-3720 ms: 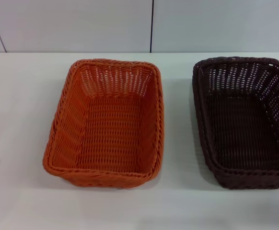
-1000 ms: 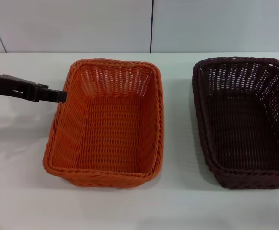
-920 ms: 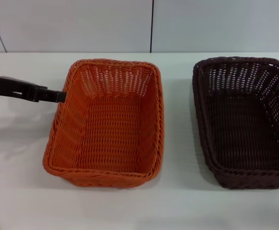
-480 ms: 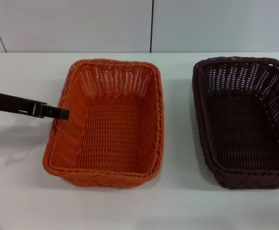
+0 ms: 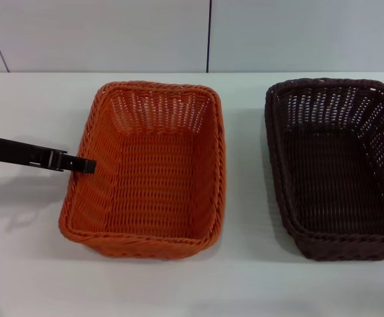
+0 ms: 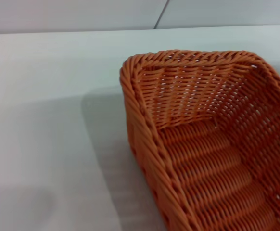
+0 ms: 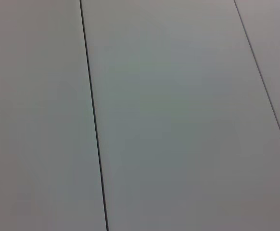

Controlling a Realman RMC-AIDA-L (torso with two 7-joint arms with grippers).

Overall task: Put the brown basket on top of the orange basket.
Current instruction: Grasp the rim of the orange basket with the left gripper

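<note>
So the dark brown, near-black rectangular woven wicker-style basket [image 5: 337, 168] is sitting on the white bench [image 5: 245, 284] over on the robot's right, well apart from the bright orange rectangular woven wicker-style basket [image 5: 149, 168], which sits near the middle. Both are upright and empty.

The left claw [image 5: 80, 164] comes in low from the left, its tip right at the orange basket's left rim. Can't tell if it's released or clenched, all I get is a thin black profile. The left wrist view just shows the orange basket's [image 6: 212, 159] corner and wall close up. The right claw isn't visible anywhere; its wrist camera only sees plain grey wall panels [image 7: 178, 115].

My read: the left arm looks set to steady the orange one, or it's at the wrong basket. For a good stack, I'd grab the brown basket by its braided rim on a long side, lift it clear of the orange rim, line up the rectangles, then lower it level so it doesn't catch on the weave.
</note>
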